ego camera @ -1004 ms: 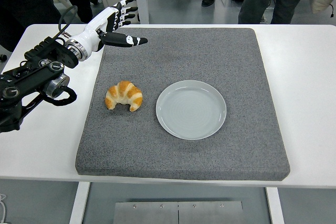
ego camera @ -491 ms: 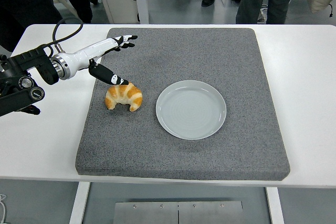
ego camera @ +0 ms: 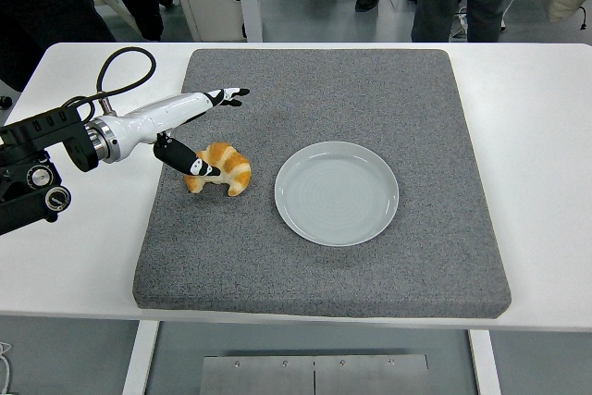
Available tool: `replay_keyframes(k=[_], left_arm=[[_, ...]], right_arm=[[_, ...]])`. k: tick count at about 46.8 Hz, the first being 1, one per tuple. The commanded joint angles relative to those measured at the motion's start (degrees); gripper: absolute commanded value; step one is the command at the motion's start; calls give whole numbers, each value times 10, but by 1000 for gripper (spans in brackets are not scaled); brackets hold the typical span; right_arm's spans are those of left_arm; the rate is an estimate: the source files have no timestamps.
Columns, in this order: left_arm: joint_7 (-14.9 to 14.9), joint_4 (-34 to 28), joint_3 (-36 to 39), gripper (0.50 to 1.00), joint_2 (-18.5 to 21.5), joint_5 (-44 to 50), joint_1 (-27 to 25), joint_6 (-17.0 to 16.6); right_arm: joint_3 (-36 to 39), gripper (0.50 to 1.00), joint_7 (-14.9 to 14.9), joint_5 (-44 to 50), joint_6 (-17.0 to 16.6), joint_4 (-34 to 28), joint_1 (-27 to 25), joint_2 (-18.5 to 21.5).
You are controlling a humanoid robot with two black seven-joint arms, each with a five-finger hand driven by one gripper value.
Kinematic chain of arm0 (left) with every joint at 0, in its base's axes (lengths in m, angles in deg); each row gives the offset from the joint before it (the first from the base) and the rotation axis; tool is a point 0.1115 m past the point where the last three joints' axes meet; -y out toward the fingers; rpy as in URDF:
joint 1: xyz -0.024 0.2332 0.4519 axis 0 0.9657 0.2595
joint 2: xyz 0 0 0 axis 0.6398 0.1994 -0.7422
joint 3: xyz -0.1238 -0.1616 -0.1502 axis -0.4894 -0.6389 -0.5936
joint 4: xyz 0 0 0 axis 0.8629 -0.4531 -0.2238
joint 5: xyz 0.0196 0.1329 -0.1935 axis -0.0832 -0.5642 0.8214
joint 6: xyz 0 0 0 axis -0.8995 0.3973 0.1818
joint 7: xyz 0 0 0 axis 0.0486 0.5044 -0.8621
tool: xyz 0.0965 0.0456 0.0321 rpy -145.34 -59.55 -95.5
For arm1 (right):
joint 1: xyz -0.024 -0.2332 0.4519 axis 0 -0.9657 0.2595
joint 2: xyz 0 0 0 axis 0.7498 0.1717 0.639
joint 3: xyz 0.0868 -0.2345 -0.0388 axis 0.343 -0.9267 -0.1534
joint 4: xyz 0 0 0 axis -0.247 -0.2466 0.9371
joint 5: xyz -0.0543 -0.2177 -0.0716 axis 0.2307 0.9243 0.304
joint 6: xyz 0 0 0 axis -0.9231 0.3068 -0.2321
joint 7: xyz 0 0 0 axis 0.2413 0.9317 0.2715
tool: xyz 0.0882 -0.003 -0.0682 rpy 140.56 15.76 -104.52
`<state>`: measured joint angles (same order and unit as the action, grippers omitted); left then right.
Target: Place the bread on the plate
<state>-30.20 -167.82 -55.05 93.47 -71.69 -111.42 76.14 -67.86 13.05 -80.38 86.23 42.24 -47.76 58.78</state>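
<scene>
While the left robot hand (ego camera: 199, 131) spreads open over the bread (ego camera: 220, 169), thumb hovering above it, the plate (ego camera: 337, 192) lies just right of the bread's crosswise length.

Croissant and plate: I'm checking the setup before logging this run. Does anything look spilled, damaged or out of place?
Nothing stands out. The croissant lies whole on the grey mat, left of the empty plate. The left hand is open, thumb above the croissant.
</scene>
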Motion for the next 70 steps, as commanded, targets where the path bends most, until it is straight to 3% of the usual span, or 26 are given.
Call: replay_keyframes(k=[1,13,23,58,70], left_arm=[[1,2,0,925,-1,-18,13,-8],[15,17,-1,925,-11,-50,44,-40],[16,34,0,925,-15,-50,51,-45],[48,126,0,922,-86,-50,75,-73],[51,143,0,872,-104,-47,76,-74]], right_arm=[[0,1000,0,0,0,-1,0,0],[0,1000,0,0,0,-2,0,0],[0,1000,0,0,0,-2,0,0],[0,1000,0,-1,0,-2,0,0],[0,1000,0,0,0,-2,0,0]])
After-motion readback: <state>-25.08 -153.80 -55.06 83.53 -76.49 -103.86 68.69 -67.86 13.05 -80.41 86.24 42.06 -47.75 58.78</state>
